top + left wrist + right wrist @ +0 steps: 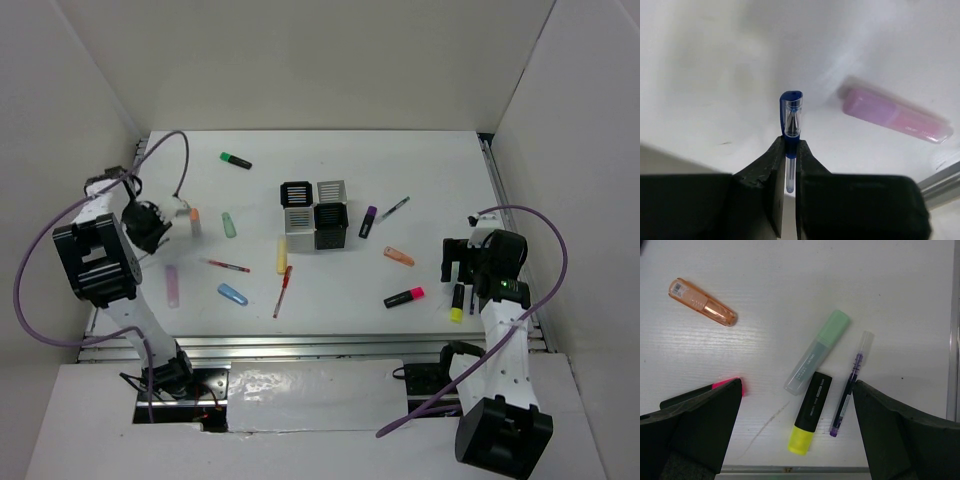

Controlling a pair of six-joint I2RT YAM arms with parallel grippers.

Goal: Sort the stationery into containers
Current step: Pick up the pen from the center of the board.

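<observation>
In the left wrist view my left gripper [790, 147] is shut on a thin blue-capped pen [791, 112], which sticks out past the fingertips above the white table. In the top view that gripper [170, 216] is at the far left, beside an orange-tipped marker [195, 215]. The containers [314, 214], two black and two silver-white cups, stand mid-table. My right gripper [797, 410] hangs open over a black highlighter with a yellow end [809, 412], a pale green marker [817, 352] and a purple pen [850, 387]. Nothing sits between its fingers.
Loose stationery lies about: a lilac marker [172, 285], a blue marker [232, 294], two red pens [229, 265], a yellow marker [281, 256], a green-ended highlighter [236, 160], a pink-ended highlighter [404, 297] and an orange marker [399, 256]. White walls enclose the table.
</observation>
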